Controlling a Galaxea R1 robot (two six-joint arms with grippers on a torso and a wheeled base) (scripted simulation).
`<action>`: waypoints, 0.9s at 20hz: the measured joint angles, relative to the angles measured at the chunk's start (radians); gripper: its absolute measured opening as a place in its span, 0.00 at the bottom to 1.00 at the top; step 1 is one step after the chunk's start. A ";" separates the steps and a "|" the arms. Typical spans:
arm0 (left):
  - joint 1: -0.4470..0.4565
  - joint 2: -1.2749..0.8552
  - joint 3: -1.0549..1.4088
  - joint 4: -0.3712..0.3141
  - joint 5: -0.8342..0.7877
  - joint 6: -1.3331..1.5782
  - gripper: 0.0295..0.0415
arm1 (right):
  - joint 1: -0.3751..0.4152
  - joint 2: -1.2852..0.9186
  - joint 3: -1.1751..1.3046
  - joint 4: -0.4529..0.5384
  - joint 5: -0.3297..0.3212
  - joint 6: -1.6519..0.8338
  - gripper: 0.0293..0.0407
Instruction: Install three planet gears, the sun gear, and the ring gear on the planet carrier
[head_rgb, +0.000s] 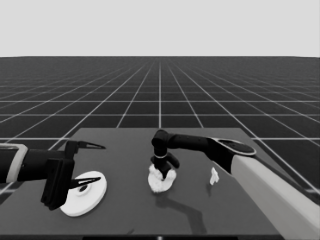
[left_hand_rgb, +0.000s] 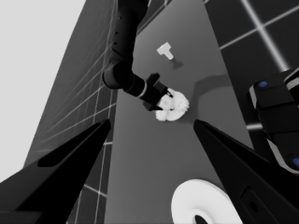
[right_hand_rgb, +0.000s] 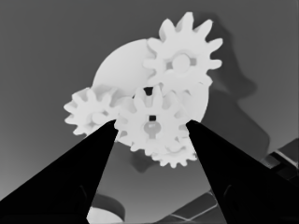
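The smaller round part (head_rgb: 159, 186) lies at the table's middle with three toothed gears on it: one gear (right_hand_rgb: 184, 60), another gear (right_hand_rgb: 88, 112) and a third gear (right_hand_rgb: 175, 157). A fourth gear (right_hand_rgb: 150, 123) sits at their centre, and my right gripper (head_rgb: 164, 171) is shut on it, one fingertip at each side. The left wrist view shows this cluster (left_hand_rgb: 174, 108) too. The larger round part (head_rgb: 84, 194) lies at the table's left end. Over it waits my left gripper (head_rgb: 92, 164), open and holding nothing.
A thin white piece (head_rgb: 214, 176) lies on the table to the right of the gears, also in the left wrist view as the thin piece (left_hand_rgb: 165, 49). Dark machinery with blue lights (left_hand_rgb: 275, 112) stands past the table's edge.
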 joint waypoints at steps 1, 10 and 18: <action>0.000 0.000 0.000 0.000 0.000 0.000 0.75 | 0.000 0.000 0.000 0.000 0.000 0.010 0.14; 0.000 0.000 0.000 0.000 0.000 0.000 0.75 | 0.000 0.000 0.000 0.000 0.000 0.105 0.14; 0.000 0.000 0.000 0.000 0.000 0.000 0.75 | 0.000 0.000 0.000 0.000 0.000 0.130 0.81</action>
